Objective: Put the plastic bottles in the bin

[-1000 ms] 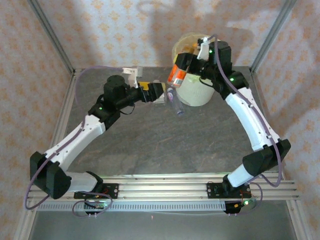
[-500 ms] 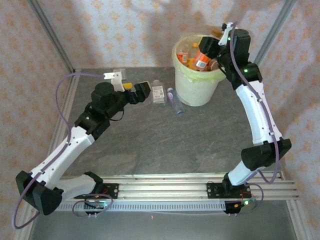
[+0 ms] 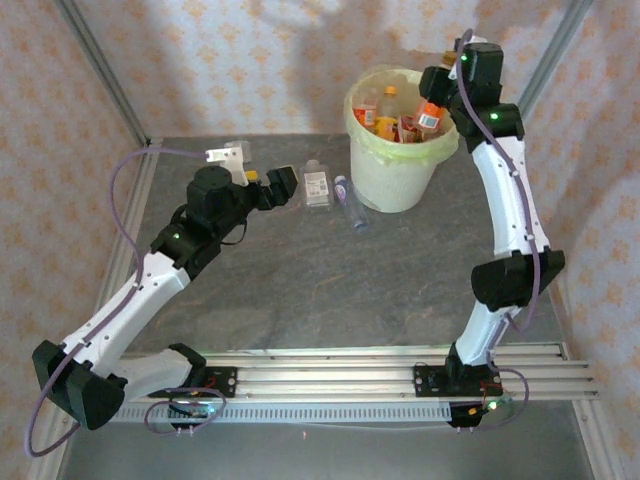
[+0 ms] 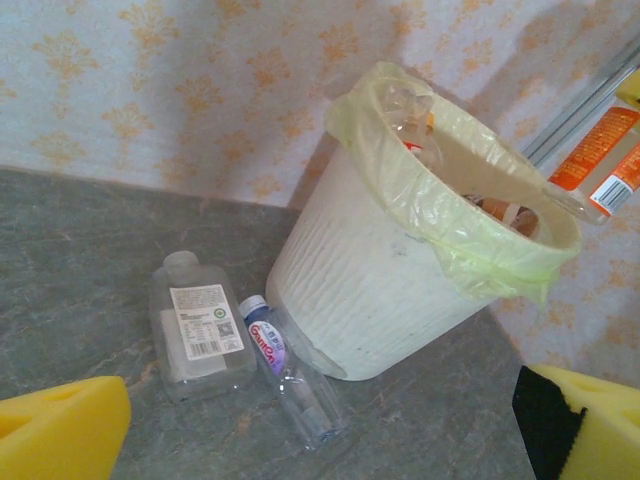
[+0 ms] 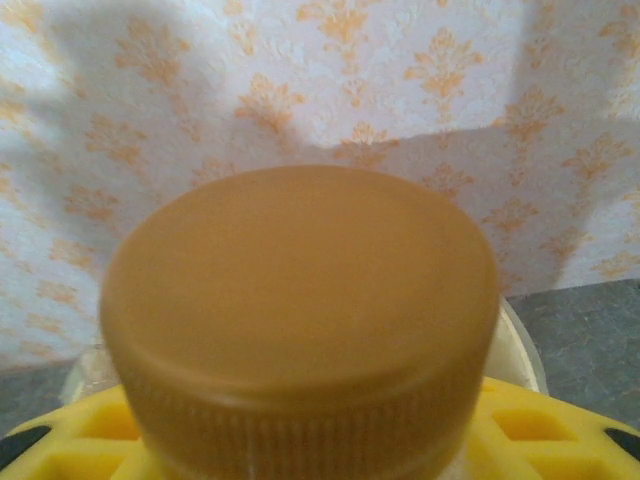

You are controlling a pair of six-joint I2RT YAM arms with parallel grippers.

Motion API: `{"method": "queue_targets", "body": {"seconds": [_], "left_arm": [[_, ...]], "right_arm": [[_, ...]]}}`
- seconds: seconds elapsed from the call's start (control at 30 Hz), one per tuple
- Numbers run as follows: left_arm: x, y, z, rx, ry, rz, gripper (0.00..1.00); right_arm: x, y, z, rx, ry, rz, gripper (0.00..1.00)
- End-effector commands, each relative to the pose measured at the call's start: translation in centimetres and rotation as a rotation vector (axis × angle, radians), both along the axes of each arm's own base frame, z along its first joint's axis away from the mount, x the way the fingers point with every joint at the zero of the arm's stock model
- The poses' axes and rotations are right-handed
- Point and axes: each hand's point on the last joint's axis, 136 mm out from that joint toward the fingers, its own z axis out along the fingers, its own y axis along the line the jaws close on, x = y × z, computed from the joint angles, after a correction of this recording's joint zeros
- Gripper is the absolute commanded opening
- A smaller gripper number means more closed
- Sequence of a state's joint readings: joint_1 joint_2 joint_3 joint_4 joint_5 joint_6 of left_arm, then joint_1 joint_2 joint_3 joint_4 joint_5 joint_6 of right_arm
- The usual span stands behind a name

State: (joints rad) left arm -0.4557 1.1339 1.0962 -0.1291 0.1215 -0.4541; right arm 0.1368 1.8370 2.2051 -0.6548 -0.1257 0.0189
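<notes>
**Release over the bin: hazards at this stage**

The right gripper point(image 3: 436, 92) hangs above the bin point(image 3: 395, 175), its jaws closed on an orange-labelled bottle point(image 3: 428, 114). In the right wrist view the bottle's orange cap point(image 5: 300, 300) sits between the yellow pads point(image 5: 560, 450). We place the bottle over the opening, close to the right-hand rim, not yet dropped.

The left gripper point(image 3: 283, 187) has its jaws wide apart and holds nothing. It faces a flat clear bottle point(image 4: 200, 325) and a small blue-capped bottle point(image 4: 290, 375), which lie side by side on the worktop point(image 3: 330, 290), just beside the bin wall.

We judge three risks:

1. A release this near the rim may strike the edge or the folded bag liner point(image 4: 470, 230) and send the bottle outside.
2. The piled bottles point(image 3: 390, 120) stand high, so a dropped bottle may bounce off them.
3. The two worktop bottles lie close together. Closing on one may push the round one into a roll or wedge it against the bin.
</notes>
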Motion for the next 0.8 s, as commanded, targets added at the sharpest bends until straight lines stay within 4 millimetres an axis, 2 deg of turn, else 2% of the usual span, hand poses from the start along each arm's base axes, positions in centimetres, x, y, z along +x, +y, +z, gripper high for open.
{"method": "queue_targets", "body": {"seconds": [0.0, 0.07, 0.1, 0.13, 0.2, 0.5, 0.77], "left_arm": [[0.3, 0.7, -1.0, 0.034, 0.036, 0.033, 1.0], [0.2, 0.8, -1.2, 0.04, 0.047, 0.035, 1.0], [0.2, 0.8, -1.2, 0.041, 0.051, 0.037, 1.0], [0.2, 0.9, -1.3, 0.044, 0.053, 0.041, 1.0], [0.2, 1.0, -1.5, 0.046, 0.057, 0.048, 1.0], [1.1, 0.4, -2.1, 0.037, 0.084, 0.049, 1.0], [2.0, 0.1, -3.3, 0.046, 0.131, 0.057, 1.0]], "right_arm": [[0.8, -0.5, -1.6, -0.049, 0.064, -0.02, 0.43], [1.0, 0.0, -2.9, -0.031, 0.126, 0.0, 0.57], [1.0, 0.1, -3.5, -0.03, 0.154, -0.001, 0.72], [1.0, -0.2, -3.8, -0.033, 0.172, -0.015, 0.82], [1.1, -0.6, -4.2, -0.046, 0.192, -0.038, 0.92], [-0.7, 0.2, -1.8, -0.019, 0.137, 0.018, 0.96], [-2.5, 0.3, -1.1, -0.001, 0.09, 0.034, 0.98]]}}
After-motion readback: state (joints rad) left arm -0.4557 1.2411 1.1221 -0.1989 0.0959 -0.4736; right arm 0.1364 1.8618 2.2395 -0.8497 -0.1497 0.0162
